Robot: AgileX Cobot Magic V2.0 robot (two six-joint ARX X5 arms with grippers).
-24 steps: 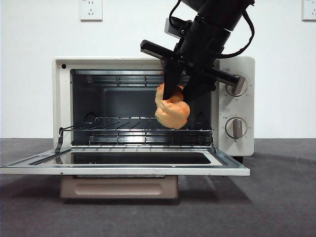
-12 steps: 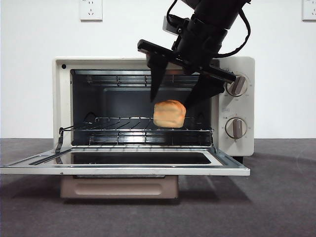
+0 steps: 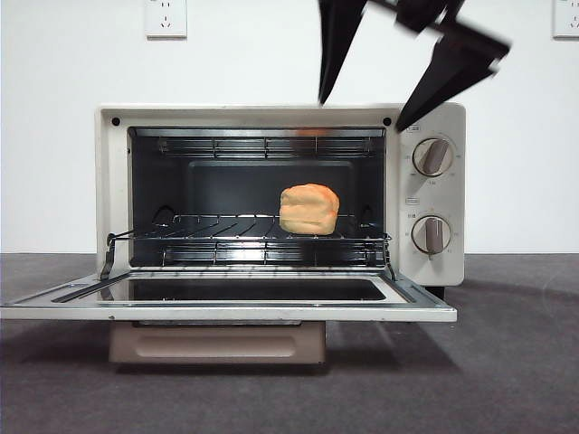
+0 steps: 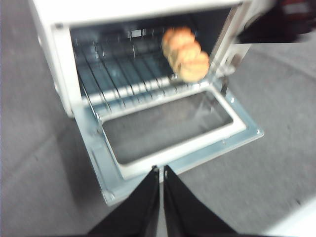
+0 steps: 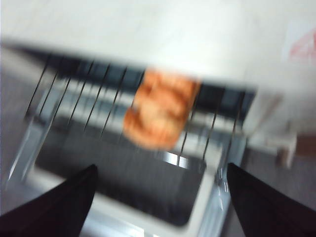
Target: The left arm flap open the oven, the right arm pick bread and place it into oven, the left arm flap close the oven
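The cream-white oven [image 3: 434, 117] stands with its glass door [image 3: 226, 307] flapped down flat. The golden-orange bread [image 3: 309, 209] sits on the wire rack inside, right of middle; it also shows in the left wrist view [image 4: 186, 53] and, blurred, in the right wrist view [image 5: 160, 109]. My right gripper [image 3: 362, 107] is open and empty, its two black fingers spread above the oven's top right. My left gripper [image 4: 161, 170] is shut and empty, held in front of the open door's near edge.
Two round knobs [image 3: 431, 156] sit on the oven's right panel. The open door [image 4: 173, 133] juts out toward the front over the dark grey table. A white wall with sockets [image 3: 166, 18] stands behind.
My right gripper let go of the bread, which now rests on the rack, then rose up and out of the oven with its fingers spread wide.
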